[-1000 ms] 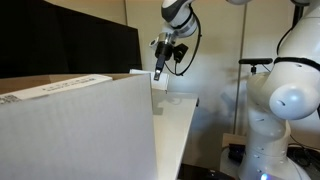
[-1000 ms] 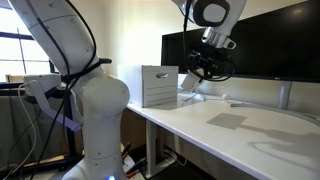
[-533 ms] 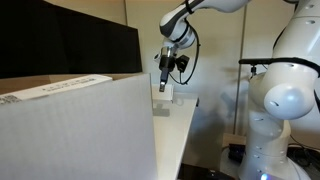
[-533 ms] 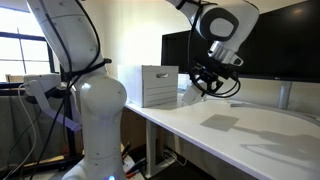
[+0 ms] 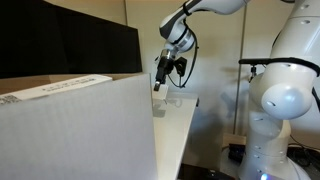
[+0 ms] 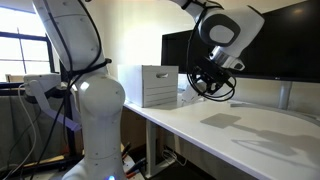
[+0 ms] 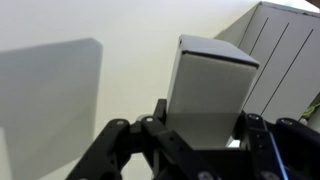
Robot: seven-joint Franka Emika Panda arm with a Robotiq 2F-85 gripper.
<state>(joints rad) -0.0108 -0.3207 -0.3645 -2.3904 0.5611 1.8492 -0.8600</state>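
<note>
In the wrist view a small white rectangular box [image 7: 205, 95] stands between my gripper's [image 7: 200, 135] black fingers, which are shut on its lower end. Behind it lie the white table [image 7: 60, 60] and a dark shadow. In both exterior views the gripper [image 5: 160, 80] [image 6: 203, 84] hangs low over the far end of the table, pointing down, next to a ribbed grey box [image 6: 158, 85]. The held box can be seen in those views. I cannot tell whether it touches the tabletop.
The ribbed grey box [image 7: 285, 45] stands close beside the held box. A large pale box [image 5: 70, 130] fills the foreground. A black monitor stands along the table's back. The white robot base [image 6: 95, 110] stands beside the table.
The arm has lowered towards the tabletop with the small white box in its grip. The jaws have stayed as they were.
</note>
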